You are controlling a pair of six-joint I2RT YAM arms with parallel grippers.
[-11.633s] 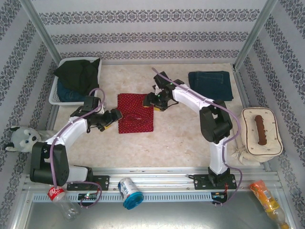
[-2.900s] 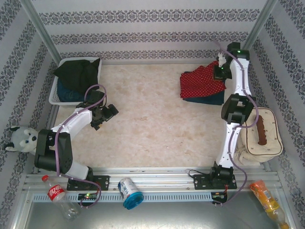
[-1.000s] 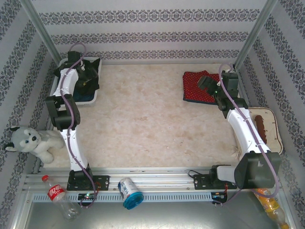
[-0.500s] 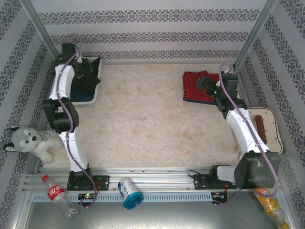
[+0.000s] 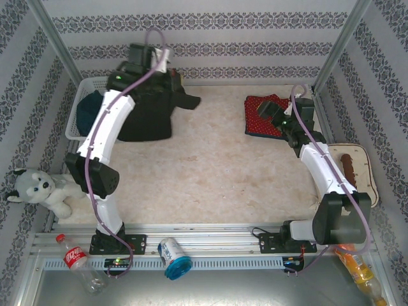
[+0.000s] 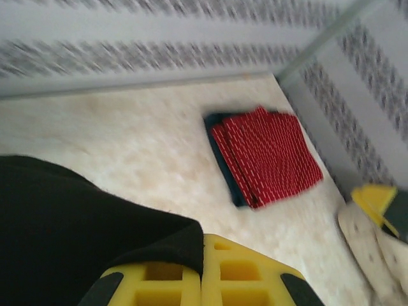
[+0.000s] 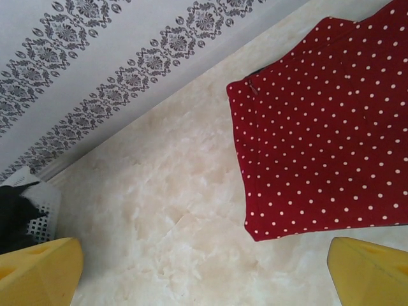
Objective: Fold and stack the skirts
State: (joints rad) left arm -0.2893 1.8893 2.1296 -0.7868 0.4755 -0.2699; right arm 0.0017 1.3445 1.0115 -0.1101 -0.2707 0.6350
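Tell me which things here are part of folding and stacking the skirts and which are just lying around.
Part of the job: black skirt, red polka-dot skirt, folded denim skirt beneath it, bunched denim skirt.

Just lying about: white mesh basket holding the bunched one, husky plush toy, cola bottle, drink can, orange bottle, cream pouch.

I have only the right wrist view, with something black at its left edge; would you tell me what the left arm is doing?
Observer: The left gripper is shut on the black skirt, holding it up beside the white basket.
Operator: Is anything in the basket?
Observer: One dark blue denim skirt lies in it.
Operator: And what is beneath the red polka-dot skirt?
Observer: A folded dark blue skirt, its edge showing along one side in the left wrist view.
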